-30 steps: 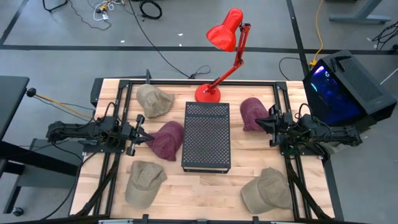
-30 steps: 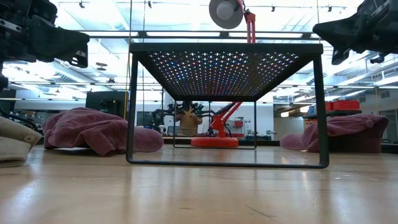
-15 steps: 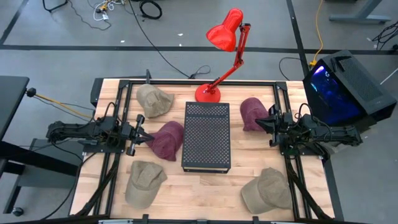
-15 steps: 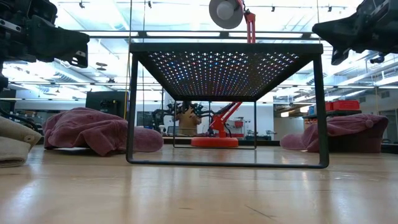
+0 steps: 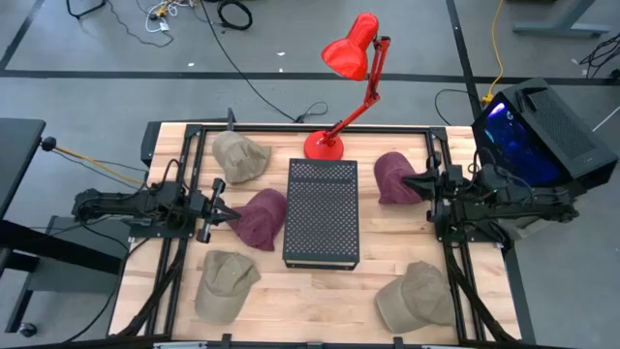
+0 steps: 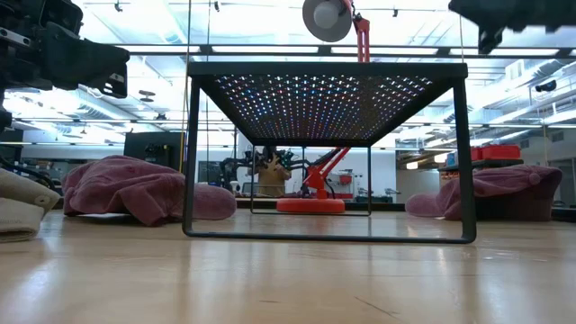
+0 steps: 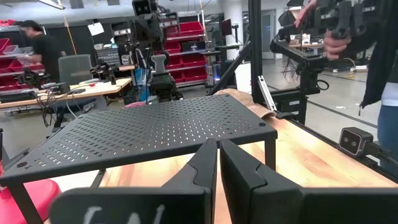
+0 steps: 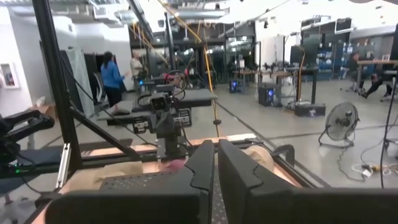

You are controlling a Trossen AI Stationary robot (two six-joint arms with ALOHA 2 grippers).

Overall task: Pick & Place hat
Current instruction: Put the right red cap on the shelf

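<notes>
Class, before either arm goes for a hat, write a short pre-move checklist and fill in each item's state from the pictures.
1. Left gripper shut and holding nothing: ok.
2. Right gripper shut and holding nothing: ok.
3. Maroon hat beside the left gripper, uncovered: ok.
4. Second maroon hat beside the right gripper, uncovered: ok.
5. Rack top bare: ok.
6. Fingers opened for a grasp: not ok.

Rack (image 5: 323, 213) mid-table, lamp (image 5: 334, 116) behind (hats (image 5: 260, 218) around).
</notes>
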